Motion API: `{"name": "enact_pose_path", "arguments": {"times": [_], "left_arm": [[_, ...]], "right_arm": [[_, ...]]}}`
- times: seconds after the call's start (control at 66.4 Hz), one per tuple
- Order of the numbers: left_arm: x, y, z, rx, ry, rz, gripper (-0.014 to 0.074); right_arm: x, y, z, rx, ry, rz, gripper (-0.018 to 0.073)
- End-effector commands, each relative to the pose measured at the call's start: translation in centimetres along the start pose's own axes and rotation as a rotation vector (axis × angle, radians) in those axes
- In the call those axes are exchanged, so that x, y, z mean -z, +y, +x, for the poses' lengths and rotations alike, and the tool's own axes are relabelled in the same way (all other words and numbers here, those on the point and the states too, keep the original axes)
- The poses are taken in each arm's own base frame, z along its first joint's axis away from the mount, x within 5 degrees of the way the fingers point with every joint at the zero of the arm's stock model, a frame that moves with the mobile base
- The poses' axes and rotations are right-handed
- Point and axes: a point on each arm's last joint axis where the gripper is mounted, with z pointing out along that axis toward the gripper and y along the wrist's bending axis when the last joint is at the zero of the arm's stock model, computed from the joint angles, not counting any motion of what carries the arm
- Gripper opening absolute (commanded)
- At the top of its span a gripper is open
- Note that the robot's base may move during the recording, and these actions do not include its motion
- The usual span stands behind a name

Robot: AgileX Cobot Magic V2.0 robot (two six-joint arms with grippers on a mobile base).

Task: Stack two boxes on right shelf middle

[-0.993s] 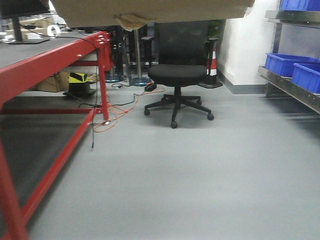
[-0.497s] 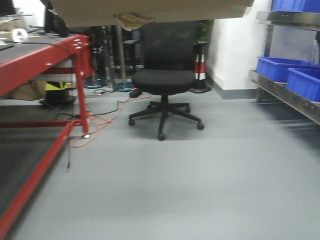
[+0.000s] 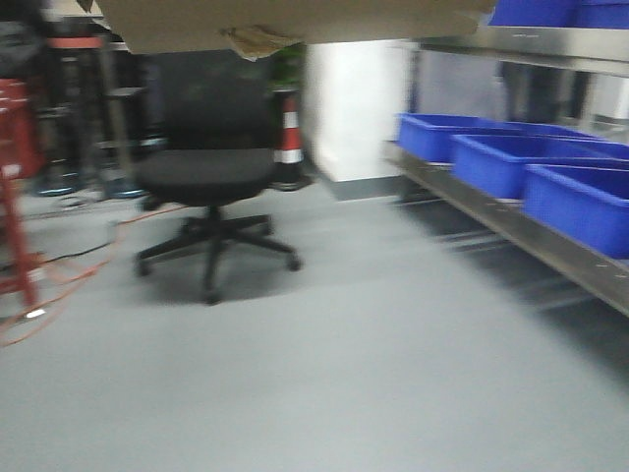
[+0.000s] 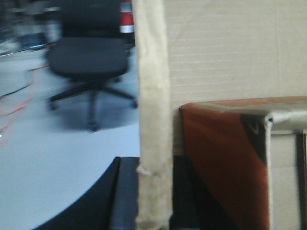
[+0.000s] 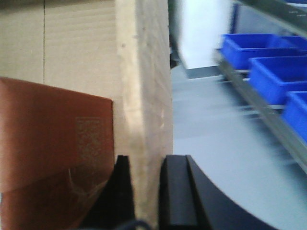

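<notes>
A tan cardboard box point(image 3: 295, 20) hangs across the top of the front view, with only its underside showing. In the left wrist view my left gripper point(image 4: 153, 196) is shut on the box's upright wall edge point(image 4: 153, 96), with a dark finger on each side. In the right wrist view my right gripper point(image 5: 146, 196) is shut on the opposite wall edge point(image 5: 144, 72). A red-brown box point(image 4: 225, 167) lies inside the box. The steel shelf point(image 3: 511, 224) runs along the right, apart from the box. I see only these two boxes.
Blue bins point(image 3: 501, 157) line the shelf level, and more stand on the level above point(image 3: 536, 12). A black office chair point(image 3: 206, 177) stands on the grey floor at left-centre. A red table leg point(image 3: 15, 197), orange cable point(image 3: 59, 300) and a striped cone point(image 3: 288, 128) are nearby.
The view has swung to the right: the chair and red table slid left, and the shelf with its blue bins came further into frame. Both grippers still hold the box.
</notes>
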Motion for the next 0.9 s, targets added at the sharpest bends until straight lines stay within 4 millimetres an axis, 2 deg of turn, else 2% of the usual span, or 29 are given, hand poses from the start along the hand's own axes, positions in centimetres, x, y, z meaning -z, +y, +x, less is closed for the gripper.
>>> {"name": "enact_pose_path", "arguments": {"times": [0.0, 0.888], "left_arm": [[0.57, 0.05, -0.85, 0.002, -0.052, 0.018, -0.0111], [0.57, 0.06, -0.86, 0.001, -0.053, 0.017, -0.0111]], "right_arm": [[0.89, 0.25, -1.54, 0.001, -0.105, -0.049, -0.0143], [0.89, 0.25, -1.54, 0.001, -0.105, -0.049, -0.0143]]}}
